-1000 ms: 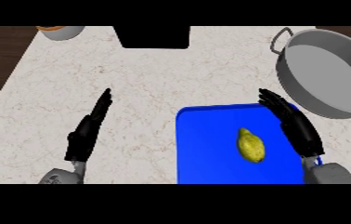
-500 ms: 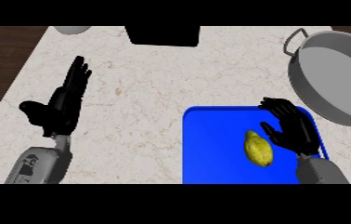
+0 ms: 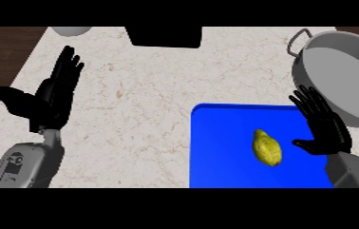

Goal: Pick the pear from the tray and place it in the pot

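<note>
I have the pale marble counter (image 3: pixel 161 95) filling most of my view, veined and smooth, with dark wood showing at its far left edge. On its near right sits the blue tray (image 3: pixel 224 152), flat, glossy and round-cornered. Beyond it at far right is the grey metal pot (image 3: pixel 336 76), round and wide-mouthed, with a loop handle on its far left rim. A black box (image 3: pixel 165 35) stands at the far edge, and part of a pale grey bowl (image 3: pixel 70 31) shows at far left.

My left hand (image 3: pixel 56 92) rests open over the left of the counter, fingers straight and pointing away, holding nothing. My right hand (image 3: pixel 324 126) is spread flat over the tray's right side, thumb turned toward the fruit, just beside it but not touching.

The pear (image 3: pixel 267 147) lies on its side in the tray, yellow with a mottled skin, narrow end pointing far. I judge it light, firm and a little slippery, apt to roll, so I would close round its broad near belly.
</note>
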`<state>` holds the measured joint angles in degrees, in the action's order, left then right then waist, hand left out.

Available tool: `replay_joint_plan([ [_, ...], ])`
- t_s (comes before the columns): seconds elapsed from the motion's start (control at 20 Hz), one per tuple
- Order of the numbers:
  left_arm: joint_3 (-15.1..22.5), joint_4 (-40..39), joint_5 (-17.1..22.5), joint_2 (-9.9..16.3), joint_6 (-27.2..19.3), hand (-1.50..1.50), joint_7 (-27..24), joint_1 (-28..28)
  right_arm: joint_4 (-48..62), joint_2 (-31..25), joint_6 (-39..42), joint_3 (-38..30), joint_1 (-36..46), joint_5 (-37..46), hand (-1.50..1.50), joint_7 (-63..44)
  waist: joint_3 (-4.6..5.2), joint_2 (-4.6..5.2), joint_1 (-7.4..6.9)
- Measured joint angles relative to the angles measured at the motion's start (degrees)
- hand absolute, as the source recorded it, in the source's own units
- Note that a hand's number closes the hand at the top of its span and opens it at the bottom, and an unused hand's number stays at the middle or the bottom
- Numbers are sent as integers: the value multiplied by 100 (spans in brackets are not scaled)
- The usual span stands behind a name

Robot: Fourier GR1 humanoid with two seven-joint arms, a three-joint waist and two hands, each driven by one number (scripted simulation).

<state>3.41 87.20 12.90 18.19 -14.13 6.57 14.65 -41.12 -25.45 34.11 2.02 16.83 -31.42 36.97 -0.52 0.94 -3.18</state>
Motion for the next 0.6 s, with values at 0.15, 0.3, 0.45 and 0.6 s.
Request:
replay_joint_plan([
  [0.15, -22, 21, -26, 23, -42, 0, 91, 59, -72, -327, 244, 262, 178, 346, -150, -195, 6, -10, 25],
  [0.3, -56, 41, -10, 46, -34, 0, 138, 64, -299, -675, 412, 581, 337, 761, -150, -329, 11, -24, 39],
  [0.45, -46, 74, -39, 53, -35, 0, 144, -6, -575, -875, 411, 938, 523, 1237, -150, -346, 18, -36, 43],
  [0.6, -48, 122, -42, 38, -52, 0, 196, 3, -802, -1008, 372, 1324, 644, 1718, -150, -268, 22, -42, 68],
])
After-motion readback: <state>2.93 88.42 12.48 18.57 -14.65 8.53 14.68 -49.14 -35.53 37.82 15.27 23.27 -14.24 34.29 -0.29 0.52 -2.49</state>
